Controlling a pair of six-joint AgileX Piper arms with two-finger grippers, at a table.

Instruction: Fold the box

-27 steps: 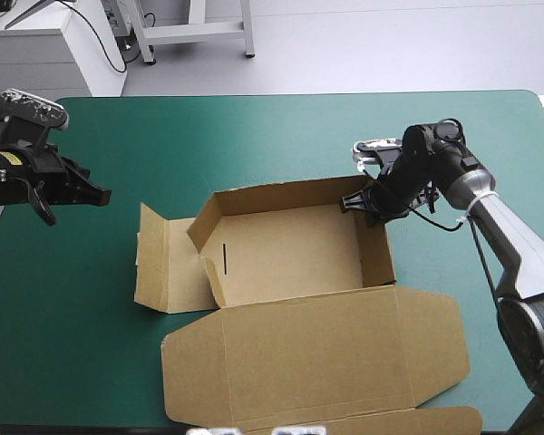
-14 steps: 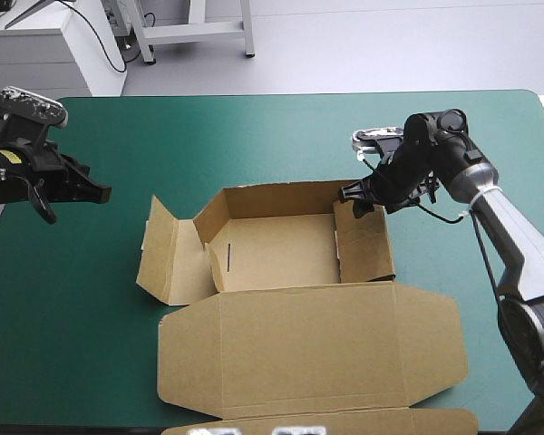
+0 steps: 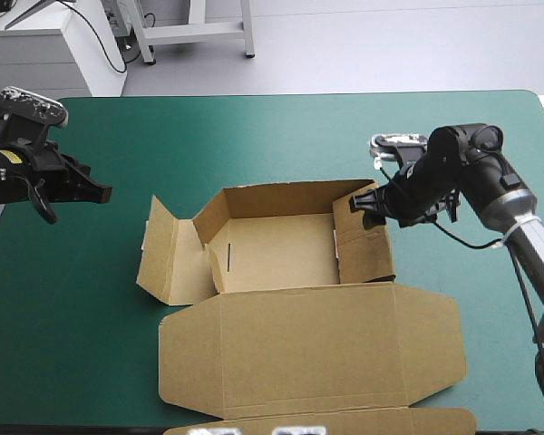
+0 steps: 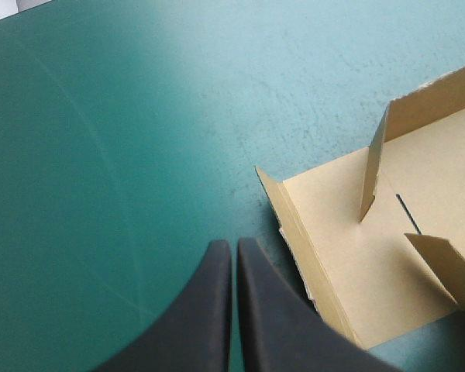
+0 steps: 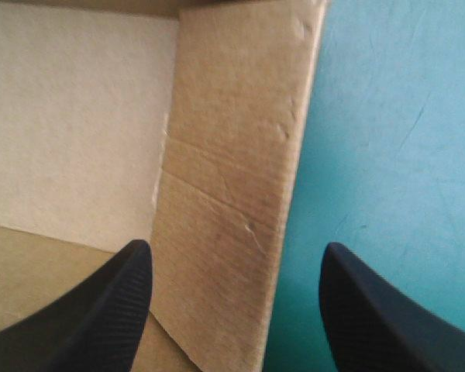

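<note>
Right tool (image 3: 359, 205) seemingly astride brown box (image 3: 276, 249) wall, lid (image 3: 308, 349) flat.

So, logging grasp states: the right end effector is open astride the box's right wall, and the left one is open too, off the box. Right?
No: the left end effector is shut, fingers meeting in one arch over the teal-green cover, as the left wrist view shows. The right end effector is open astride the right wall of the box.
</note>
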